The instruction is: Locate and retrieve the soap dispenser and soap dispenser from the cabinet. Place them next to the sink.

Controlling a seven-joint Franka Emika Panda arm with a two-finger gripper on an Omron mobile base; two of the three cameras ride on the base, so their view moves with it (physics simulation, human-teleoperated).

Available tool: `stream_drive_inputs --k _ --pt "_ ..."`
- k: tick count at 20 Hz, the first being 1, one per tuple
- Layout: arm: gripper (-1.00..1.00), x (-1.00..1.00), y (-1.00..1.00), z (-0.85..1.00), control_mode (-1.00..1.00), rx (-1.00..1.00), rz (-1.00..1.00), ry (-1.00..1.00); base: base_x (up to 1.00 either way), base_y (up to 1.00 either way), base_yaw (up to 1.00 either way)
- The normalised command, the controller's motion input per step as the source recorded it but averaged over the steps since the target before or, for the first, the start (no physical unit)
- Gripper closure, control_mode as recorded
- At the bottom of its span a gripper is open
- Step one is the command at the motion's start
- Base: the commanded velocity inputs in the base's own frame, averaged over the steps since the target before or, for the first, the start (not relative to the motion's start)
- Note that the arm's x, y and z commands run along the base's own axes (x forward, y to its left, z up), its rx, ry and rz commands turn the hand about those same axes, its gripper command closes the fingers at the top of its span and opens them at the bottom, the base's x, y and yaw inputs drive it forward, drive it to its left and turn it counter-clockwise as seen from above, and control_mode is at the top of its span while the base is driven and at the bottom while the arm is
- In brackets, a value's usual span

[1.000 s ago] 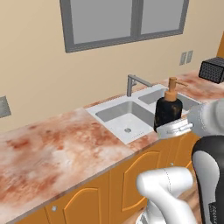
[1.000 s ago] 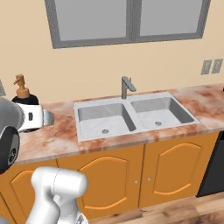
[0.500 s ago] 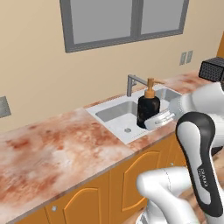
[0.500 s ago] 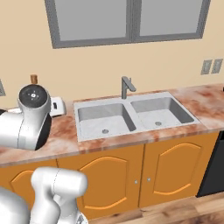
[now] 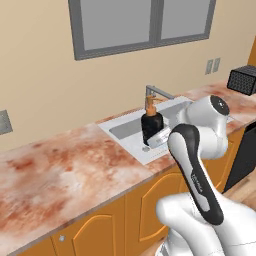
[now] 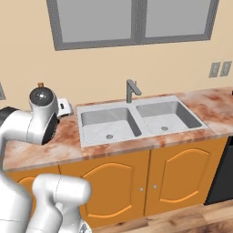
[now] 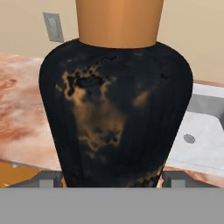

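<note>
- Displaced since half a second ago: black soap dispenser (image 5: 151, 126), carried by the gripper (image 5: 159, 139) forward toward the marble counter (image 5: 60, 170) left of the sink.
- Grip: bottle clamped upright between the fingers (image 7: 49, 179), body against the palm.
- Advised: carry is finished past the basin edge; bottle is lowered level onto bare counter just beside the sink; release is made only once seated.

My gripper (image 5: 156, 141) holds the soap dispenser (image 5: 151, 126) upright left of the sink's (image 5: 131, 137) left basin, faucet (image 5: 155, 92) behind.
</note>
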Motion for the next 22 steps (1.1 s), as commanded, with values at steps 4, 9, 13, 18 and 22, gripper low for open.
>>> stream_drive_inputs --k 4,9,13,18,22 --pt "1.0 0.45 0.24 -0.46 -1.0 0.06 0.03 0.01 0.0 0.0 0.0" --pt "1.0 0.48 0.11 -0.39 -1.0 0.12 0.07 -0.02 0.0 0.0 0.0" --pt "1.0 0.38 0.05 -0.32 -1.0 0.09 0.04 -0.04 0.0 0.0 0.0" --pt "1.0 0.18 0.04 -0.32 -1.0 0.0 0.01 -0.12 0.0 0.0 0.0" --pt "1.0 0.14 0.04 -0.29 -1.0 -0.03 0.0 -0.15 0.0 0.0 0.0"
